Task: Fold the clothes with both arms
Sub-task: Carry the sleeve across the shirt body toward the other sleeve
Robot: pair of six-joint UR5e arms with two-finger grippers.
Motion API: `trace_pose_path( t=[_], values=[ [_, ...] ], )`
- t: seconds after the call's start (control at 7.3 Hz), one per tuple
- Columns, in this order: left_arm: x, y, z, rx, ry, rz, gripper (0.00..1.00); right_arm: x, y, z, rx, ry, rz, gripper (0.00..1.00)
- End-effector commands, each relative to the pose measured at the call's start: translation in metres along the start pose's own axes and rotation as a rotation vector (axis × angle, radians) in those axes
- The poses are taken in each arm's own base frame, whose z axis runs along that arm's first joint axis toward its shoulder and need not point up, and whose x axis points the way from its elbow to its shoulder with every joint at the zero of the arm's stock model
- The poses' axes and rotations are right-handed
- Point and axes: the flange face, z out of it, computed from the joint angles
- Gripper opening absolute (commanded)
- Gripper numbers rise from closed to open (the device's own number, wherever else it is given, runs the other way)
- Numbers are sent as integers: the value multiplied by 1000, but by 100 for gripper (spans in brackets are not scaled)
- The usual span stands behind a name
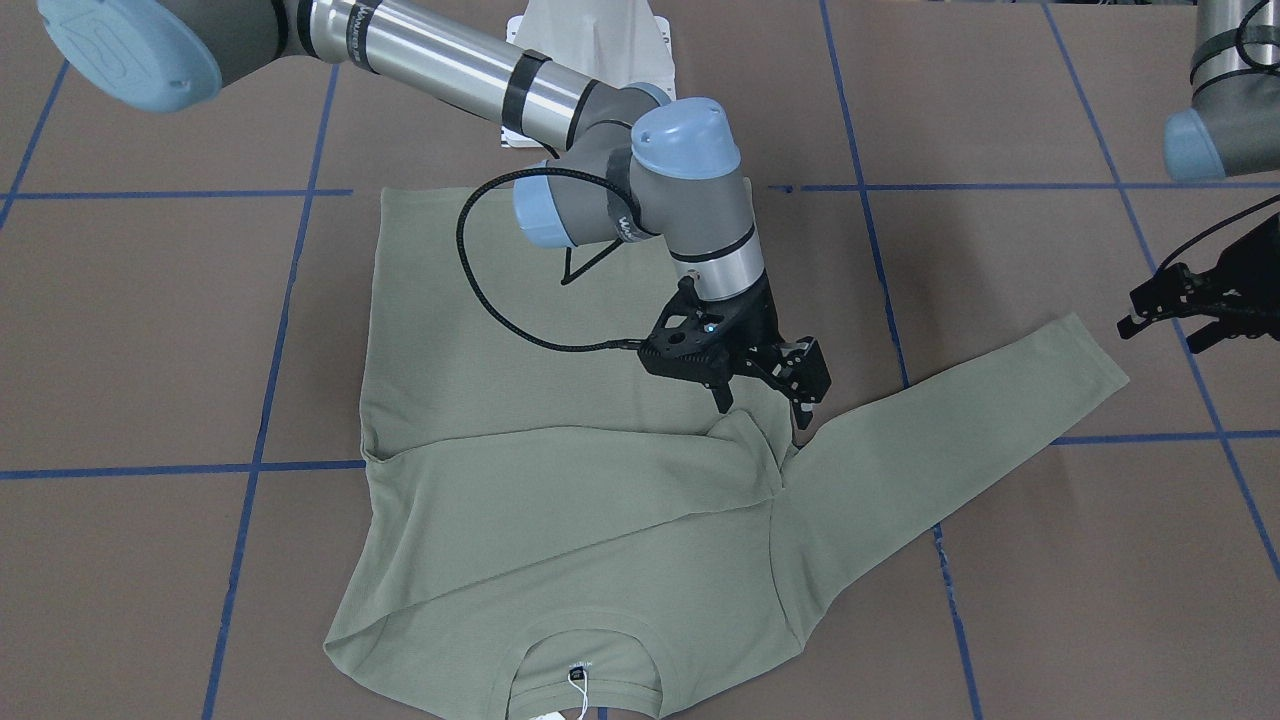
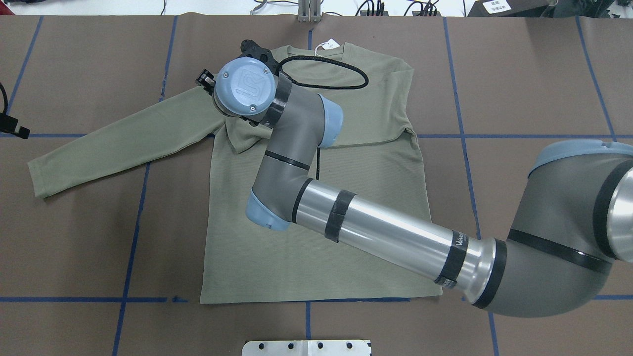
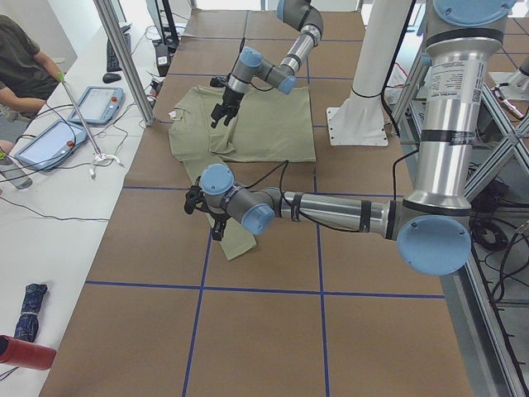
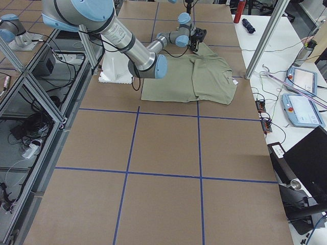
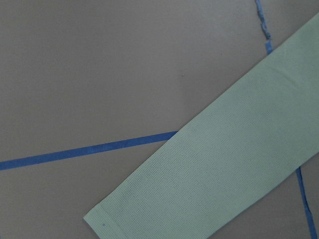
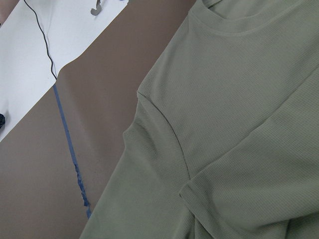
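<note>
The green shirt (image 1: pixel 500 400) lay flat on the brown table (image 1: pixel 150 350), one sleeve folded across it, the other stretched out. The right gripper (image 1: pixel 762 410) stood with its fingers spread over the folded cuff. The left gripper (image 1: pixel 1160 335) hovered parted and empty beside the outstretched cuff.

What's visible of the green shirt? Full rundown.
The shirt is sage-green knit, long-sleeved, round-necked, with a white hang tag. It lies flat on the brown table. One sleeve is folded across the chest; the other stretches toward the robot's left. The open right gripper sits at the folded cuff; contact unclear.
</note>
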Motion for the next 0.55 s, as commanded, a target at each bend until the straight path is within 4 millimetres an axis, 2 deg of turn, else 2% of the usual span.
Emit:
trace_pose_path(
  t=[0.0,0.14,0.27,0.41],
  values=[
    [-27,8,44,-42,-7,-43,96,48,-14,-42,0,12,-2,100],
    [-30,12,60,-71,-13,-44,93,71,-20,-48,1,22,-7,100],
    [-29,11,69,-84,-14,-35,91,85,-24,-51,3,23,-7,100],
    [-29,17,80,-105,-17,-37,89,89,-26,-61,0,12,-7,100]
  ],
)
